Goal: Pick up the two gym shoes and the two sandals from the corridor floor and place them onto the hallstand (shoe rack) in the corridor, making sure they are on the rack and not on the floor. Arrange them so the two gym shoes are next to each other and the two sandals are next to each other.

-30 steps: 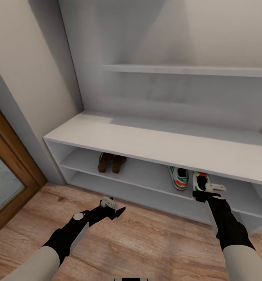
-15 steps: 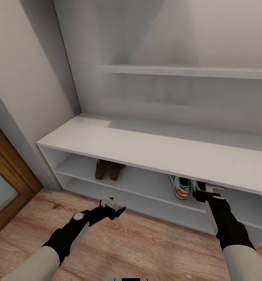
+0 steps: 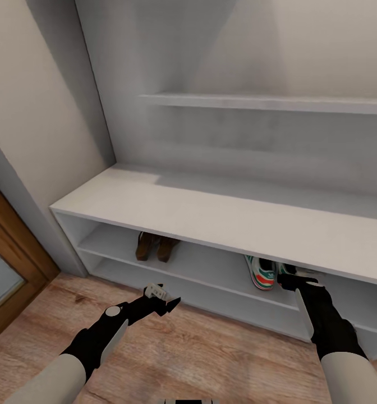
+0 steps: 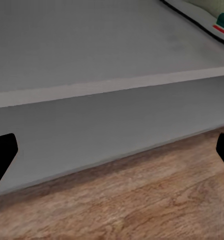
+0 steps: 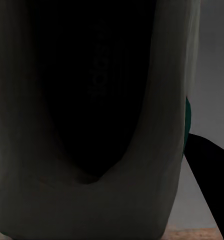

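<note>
The white hallstand (image 3: 211, 210) stands against the wall. On its upper open shelf the two dark-brown sandals (image 3: 155, 247) sit side by side at the left. One gym shoe (image 3: 260, 272) rests on the same shelf at the right. Just to its right, my right gripper (image 3: 294, 276) reaches under the bench top, shut on the second gym shoe (image 5: 92, 100), whose dark inside and white rim sit very close to the right wrist camera. My left gripper (image 3: 164, 300) hangs open and empty over the corridor floor (image 3: 211, 359), facing the shelf's front edge (image 4: 112, 87).
A thin white wall shelf (image 3: 267, 102) runs above the bench. A wooden door frame with a glass pane (image 3: 9, 252) stands at the left. The left wrist view catches the heel of a gym shoe (image 4: 212, 15) on the shelf.
My right gripper has pushed the held gym shoe further in under the bench top, beside the other gym shoe. The camera has shifted slightly. The left arm is still.
</note>
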Controlling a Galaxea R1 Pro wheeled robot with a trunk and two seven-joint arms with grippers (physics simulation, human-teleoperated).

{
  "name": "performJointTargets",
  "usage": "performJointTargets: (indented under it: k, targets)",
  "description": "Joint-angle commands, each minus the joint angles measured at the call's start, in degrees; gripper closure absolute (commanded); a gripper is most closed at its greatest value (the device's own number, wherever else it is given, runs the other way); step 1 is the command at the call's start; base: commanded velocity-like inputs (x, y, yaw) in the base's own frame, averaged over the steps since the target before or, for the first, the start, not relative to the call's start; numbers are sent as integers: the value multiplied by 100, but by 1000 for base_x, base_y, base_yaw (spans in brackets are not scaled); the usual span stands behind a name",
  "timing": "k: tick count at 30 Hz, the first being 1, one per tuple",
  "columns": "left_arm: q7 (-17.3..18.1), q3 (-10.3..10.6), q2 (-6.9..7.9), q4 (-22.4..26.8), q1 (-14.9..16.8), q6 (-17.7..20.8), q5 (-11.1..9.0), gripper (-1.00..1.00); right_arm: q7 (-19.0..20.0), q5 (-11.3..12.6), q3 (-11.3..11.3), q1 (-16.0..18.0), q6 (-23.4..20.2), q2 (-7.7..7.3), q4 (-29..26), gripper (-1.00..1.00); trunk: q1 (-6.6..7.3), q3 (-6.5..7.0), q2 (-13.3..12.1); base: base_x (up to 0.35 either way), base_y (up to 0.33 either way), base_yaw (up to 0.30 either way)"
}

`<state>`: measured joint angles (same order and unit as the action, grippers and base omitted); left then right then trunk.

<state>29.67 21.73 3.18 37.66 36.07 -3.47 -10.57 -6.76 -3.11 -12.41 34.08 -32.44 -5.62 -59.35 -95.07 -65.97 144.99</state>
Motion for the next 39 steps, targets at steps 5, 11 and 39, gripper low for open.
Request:
performJointTargets:
  k: [5,11,39]
  targets:
    - [-5,33,7,-4,5,-22,-42,-100,-1,-32,1,4,-34,-1,-7,100,-1,-5,2,71,0,0]
    - [-5,33,7,-4,5,-22,-42,-100,-1,-32,1,4,-34,6,-7,100,-1,-5,2,8,0,0]
    - [-5,33,7,-4,5,-22,-42,-100,-1,-32,1,5,-34,17,-10,-100,-1,-5,2,-100,0,0]
